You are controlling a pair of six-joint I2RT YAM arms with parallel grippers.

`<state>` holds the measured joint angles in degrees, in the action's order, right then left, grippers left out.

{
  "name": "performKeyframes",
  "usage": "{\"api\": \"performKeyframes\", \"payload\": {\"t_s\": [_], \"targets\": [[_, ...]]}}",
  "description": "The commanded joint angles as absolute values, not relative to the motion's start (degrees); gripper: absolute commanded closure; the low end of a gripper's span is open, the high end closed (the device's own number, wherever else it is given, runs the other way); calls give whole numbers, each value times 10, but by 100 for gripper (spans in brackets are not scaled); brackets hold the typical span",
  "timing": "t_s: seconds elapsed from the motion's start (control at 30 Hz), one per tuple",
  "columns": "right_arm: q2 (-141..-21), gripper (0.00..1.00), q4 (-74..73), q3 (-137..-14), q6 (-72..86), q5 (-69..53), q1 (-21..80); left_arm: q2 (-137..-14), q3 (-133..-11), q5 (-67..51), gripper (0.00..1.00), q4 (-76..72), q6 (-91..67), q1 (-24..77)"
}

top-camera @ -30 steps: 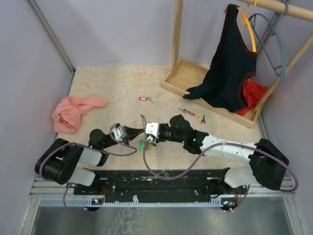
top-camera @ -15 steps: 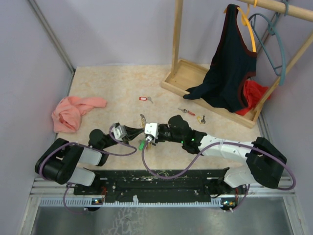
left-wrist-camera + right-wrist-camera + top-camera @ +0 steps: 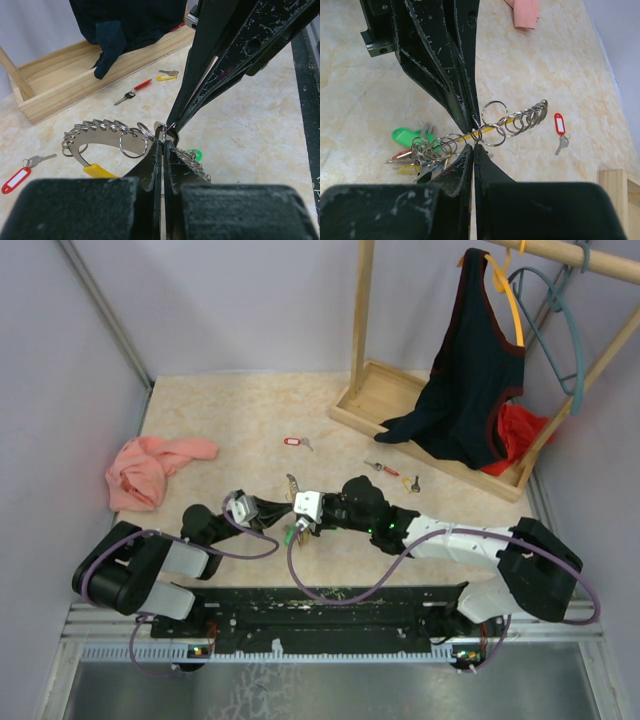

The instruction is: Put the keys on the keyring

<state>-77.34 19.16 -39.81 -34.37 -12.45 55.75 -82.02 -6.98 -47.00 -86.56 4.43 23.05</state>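
Your left gripper [image 3: 163, 142] and right gripper [image 3: 472, 146] meet tip to tip at frame centre.
Both are closed, pinching the keyring [image 3: 105, 142].

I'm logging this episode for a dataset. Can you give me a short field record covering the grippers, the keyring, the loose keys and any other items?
left gripper: shut, tips pinching the keyring
right gripper: shut, tips on the same keyring, facing the left one
keyring: between the two arms, green-tagged key in its bunch
loose keys: red-tagged key, red key, yellow key, all off the ring
other: pink cloth on the left; wooden rack base on the right
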Motion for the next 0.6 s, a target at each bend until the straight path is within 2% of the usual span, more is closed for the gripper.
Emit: {"api": "performKeyframes", "payload": {"t_s": [0.0, 0.57], "targets": [[-779, 100, 205, -402, -349, -130, 566, -821, -68, -469, 100, -940, 22, 230], [-802, 100, 181, -425, -345, -184, 584, -836, -52, -416, 100, -1026, -61, 233]]}}
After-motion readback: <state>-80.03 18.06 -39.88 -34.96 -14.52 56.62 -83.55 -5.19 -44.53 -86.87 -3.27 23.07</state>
